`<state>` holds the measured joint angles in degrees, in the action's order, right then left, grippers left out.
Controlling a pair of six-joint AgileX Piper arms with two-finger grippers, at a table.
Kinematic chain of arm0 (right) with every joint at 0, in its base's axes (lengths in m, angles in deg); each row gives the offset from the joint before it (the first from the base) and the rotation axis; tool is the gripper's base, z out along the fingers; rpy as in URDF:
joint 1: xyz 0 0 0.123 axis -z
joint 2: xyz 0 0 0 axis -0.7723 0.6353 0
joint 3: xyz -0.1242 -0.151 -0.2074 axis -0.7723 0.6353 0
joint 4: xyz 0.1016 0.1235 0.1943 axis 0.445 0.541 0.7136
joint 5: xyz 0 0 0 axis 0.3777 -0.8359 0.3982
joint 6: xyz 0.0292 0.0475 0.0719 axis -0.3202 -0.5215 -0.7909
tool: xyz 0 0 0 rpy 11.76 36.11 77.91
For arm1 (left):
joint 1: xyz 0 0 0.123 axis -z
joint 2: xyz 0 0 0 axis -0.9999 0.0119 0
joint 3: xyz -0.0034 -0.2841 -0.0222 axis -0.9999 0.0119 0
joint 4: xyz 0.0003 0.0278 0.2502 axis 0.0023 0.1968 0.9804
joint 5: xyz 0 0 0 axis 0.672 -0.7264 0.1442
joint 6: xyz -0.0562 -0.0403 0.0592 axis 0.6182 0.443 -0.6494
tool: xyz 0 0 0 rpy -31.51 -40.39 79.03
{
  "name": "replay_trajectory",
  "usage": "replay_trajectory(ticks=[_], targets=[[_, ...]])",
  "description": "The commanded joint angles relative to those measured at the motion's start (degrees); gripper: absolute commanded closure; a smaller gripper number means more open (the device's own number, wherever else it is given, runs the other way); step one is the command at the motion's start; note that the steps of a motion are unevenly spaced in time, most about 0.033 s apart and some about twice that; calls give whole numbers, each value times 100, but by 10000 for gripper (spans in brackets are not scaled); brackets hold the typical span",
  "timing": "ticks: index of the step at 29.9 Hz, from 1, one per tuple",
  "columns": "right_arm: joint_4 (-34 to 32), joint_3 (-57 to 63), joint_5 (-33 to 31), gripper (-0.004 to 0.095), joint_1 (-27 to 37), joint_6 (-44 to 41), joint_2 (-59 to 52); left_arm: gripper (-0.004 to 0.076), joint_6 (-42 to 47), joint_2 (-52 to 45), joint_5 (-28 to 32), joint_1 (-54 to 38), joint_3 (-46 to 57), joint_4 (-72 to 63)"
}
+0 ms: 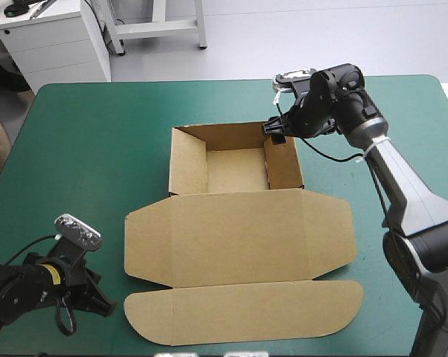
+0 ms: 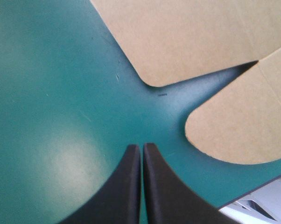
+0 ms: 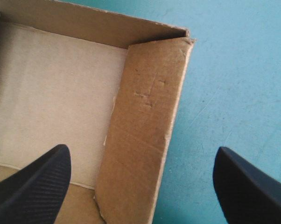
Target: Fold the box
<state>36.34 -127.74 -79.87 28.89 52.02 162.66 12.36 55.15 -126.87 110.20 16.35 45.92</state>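
Observation:
The brown box (image 1: 239, 223) lies mid-table as an open tray with raised walls, its lid (image 1: 242, 238) spread flat toward the front edge. My right gripper (image 1: 277, 134) hovers over the tray's far right corner, open, its fingers (image 3: 33, 191) astride the right wall (image 3: 145, 135), one inside the tray and one outside. My left gripper (image 1: 97, 301) moves above the table at the front left, shut and empty, its tips (image 2: 141, 149) pointing at the gap between the lid's rounded flaps (image 2: 234, 126).
The teal-green cover (image 1: 90, 163) shows bare on the left and far sides. The table's front edge (image 2: 252, 189) runs close by the left gripper. A white cabinet (image 1: 53, 37) stands beyond the far left corner.

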Motion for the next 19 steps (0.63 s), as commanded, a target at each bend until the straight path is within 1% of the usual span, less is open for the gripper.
replay_trajectory(ticks=[1, 4, 8, 16, 19], targets=[[14, -174, -46, 147, 226, 47, 61, 731, 155, -384, 259, 40, 249, -69], [104, -174, -46, 178, 361, -19, 307, 731, 155, -652, 169, 40, 322, -79], [317, -174, -46, 258, 426, -34, 546, 731, 181, -907, 214, 40, 322, -79], [648, -174, -46, 456, 426, -7, 845, 731, 266, -963, 305, 40, 322, -38], [657, -174, -46, 528, 426, -7, 901, 731, 266, -963, 353, 40, 322, -30]])
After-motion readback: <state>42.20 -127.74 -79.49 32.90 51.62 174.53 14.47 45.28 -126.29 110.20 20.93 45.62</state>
